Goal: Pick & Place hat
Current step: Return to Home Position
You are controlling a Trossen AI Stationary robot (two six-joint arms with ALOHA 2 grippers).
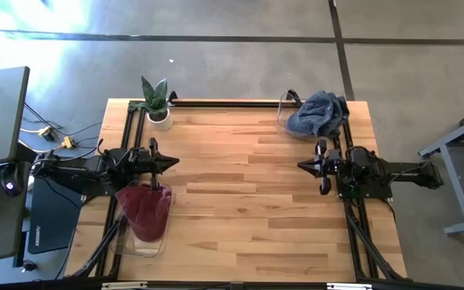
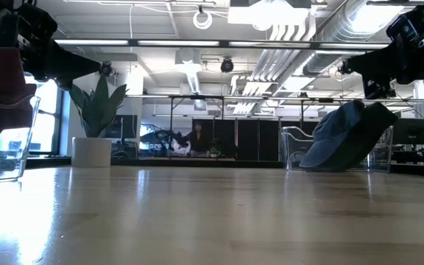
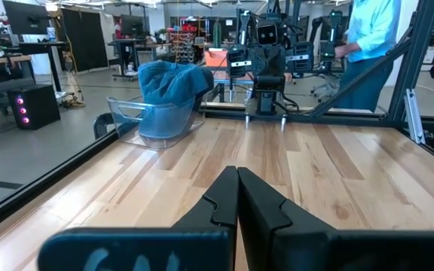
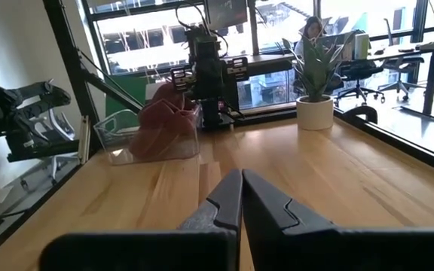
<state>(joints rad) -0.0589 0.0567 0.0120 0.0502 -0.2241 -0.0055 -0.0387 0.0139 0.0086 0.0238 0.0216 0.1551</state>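
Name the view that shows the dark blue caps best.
Left wrist view: dark blue caps heaped in the transparent bin, unblocked. High view: tops only. Low view: side-on. Right wrist view: absent.

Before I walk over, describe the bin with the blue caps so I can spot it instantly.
Start at the wooden table and follow the edge where the potted plant stands to the opposite corner, on the right arm's side. There sits a transparent bin heaped with dark blue caps; the other bin holds dark red fabric.
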